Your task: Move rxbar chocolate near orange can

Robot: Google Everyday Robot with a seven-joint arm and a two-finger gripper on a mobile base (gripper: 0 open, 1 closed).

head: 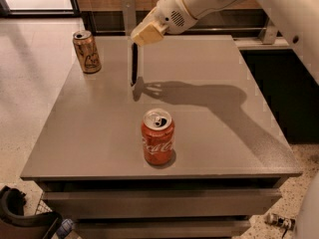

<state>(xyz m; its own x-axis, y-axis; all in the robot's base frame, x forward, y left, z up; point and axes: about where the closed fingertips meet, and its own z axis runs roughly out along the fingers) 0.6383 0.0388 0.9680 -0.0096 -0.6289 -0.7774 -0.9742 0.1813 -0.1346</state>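
Note:
The rxbar chocolate (134, 63) is a thin black bar hanging upright, edge-on, from my gripper (142, 38), its lower end just above or touching the grey table (99, 133). My gripper is shut on the bar's top end, over the back middle of the table. The orange can (86, 52) stands upright at the back left corner, to the left of the bar with a gap between them.
A red Coca-Cola can (158, 136) stands upright near the front middle of the table. My white arm (209, 4) reaches in from the upper right and casts a shadow on the table. Dark cabinets stand behind and to the right.

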